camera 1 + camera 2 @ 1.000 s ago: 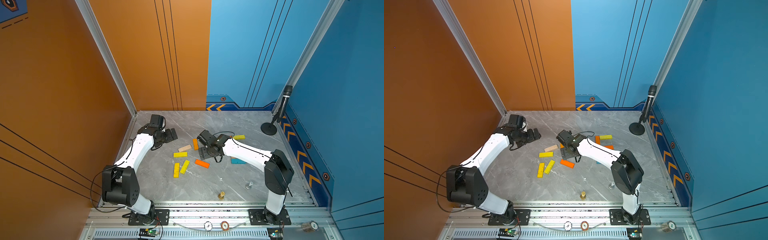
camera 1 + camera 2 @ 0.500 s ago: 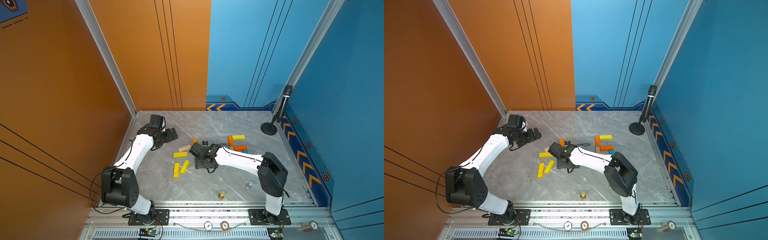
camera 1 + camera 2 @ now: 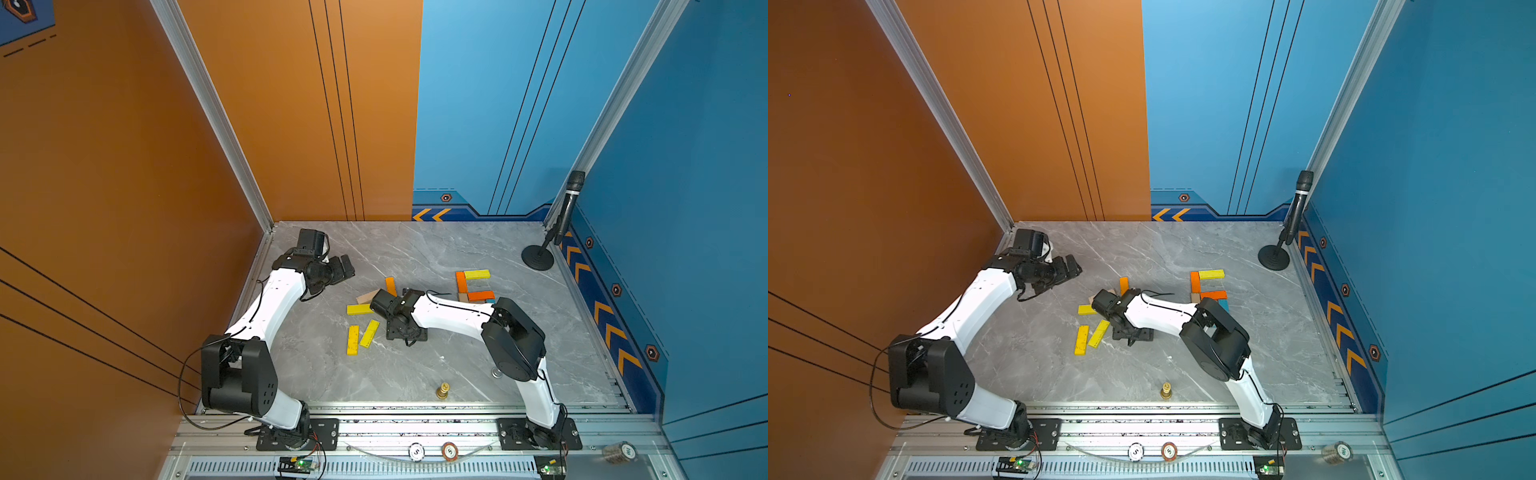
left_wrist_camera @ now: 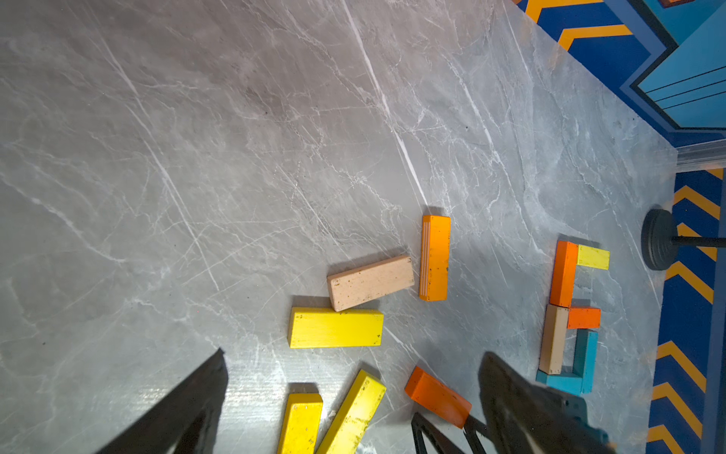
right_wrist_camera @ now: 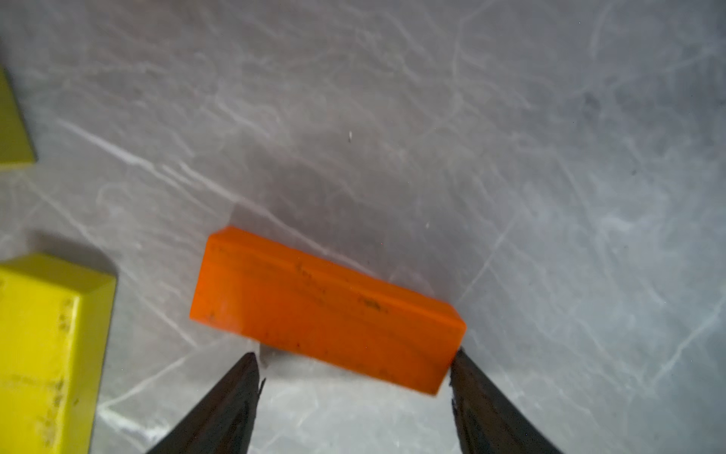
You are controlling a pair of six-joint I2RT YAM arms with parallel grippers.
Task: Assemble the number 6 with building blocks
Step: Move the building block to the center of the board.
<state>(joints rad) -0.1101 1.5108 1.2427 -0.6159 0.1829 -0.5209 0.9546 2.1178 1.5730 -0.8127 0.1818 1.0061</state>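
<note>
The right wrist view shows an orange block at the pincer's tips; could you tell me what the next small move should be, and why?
Probably twist the right pincer to square it with the orange block before closing. The block lies askew across the open jaws, one fingertip at its end corner, the other short of its long edge.

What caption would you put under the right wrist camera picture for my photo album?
Two open dark fingers poised at an orange block lying on the grey marble table, yellow blocks beside it.
</note>
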